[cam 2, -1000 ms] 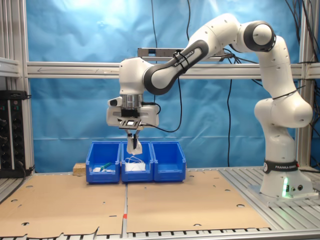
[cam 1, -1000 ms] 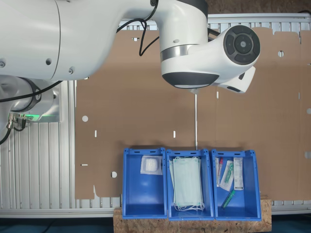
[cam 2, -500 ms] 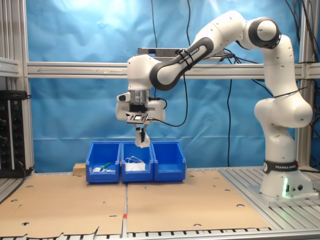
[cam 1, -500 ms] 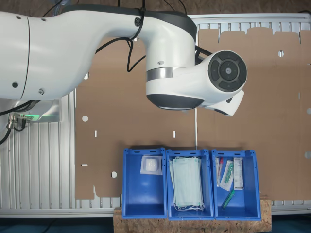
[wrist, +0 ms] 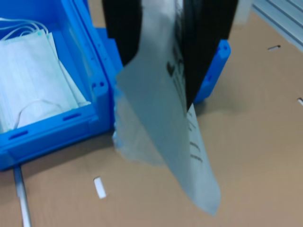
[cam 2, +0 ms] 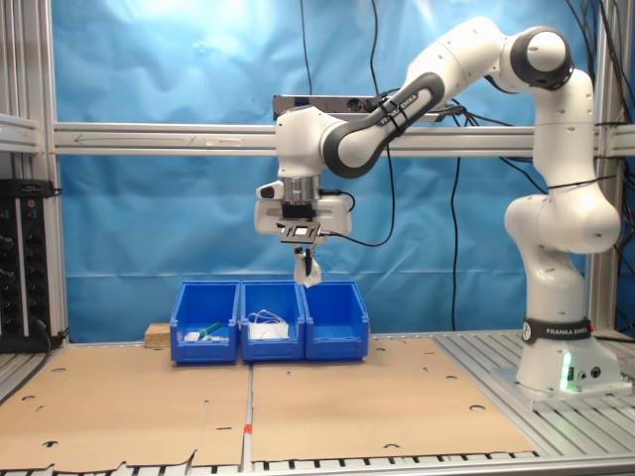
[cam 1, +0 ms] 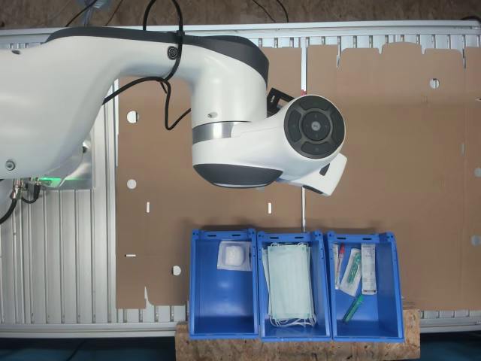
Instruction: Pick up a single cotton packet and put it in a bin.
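My gripper (cam 2: 305, 262) hangs in the air, shut on the cotton packet (cam 2: 312, 276), a small white sachet with dark print. In the second exterior view it is above the seam between the middle blue bin (cam 2: 271, 331) and the bin at the second exterior view's right (cam 2: 335, 331). In the wrist view the packet (wrist: 163, 137) dangles from between the black fingers (wrist: 208, 42) of the gripper (wrist: 158, 80), with brown cardboard under it. In the first exterior view the arm's wrist (cam 1: 263, 147) covers the gripper.
Three blue bins stand in a row at the table's edge. One (cam 1: 204, 301) holds a plain white square packet (cam 1: 234, 256), the middle one (cam 1: 325, 293) pale-green face masks (cam 1: 289, 284), the third (cam 1: 394, 301) several small items. Cardboard sheets (cam 2: 377, 397) cover the table.
The arm has carried the held packet up and toward the second exterior view's right, from over the middle bin to the seam with its neighbour.
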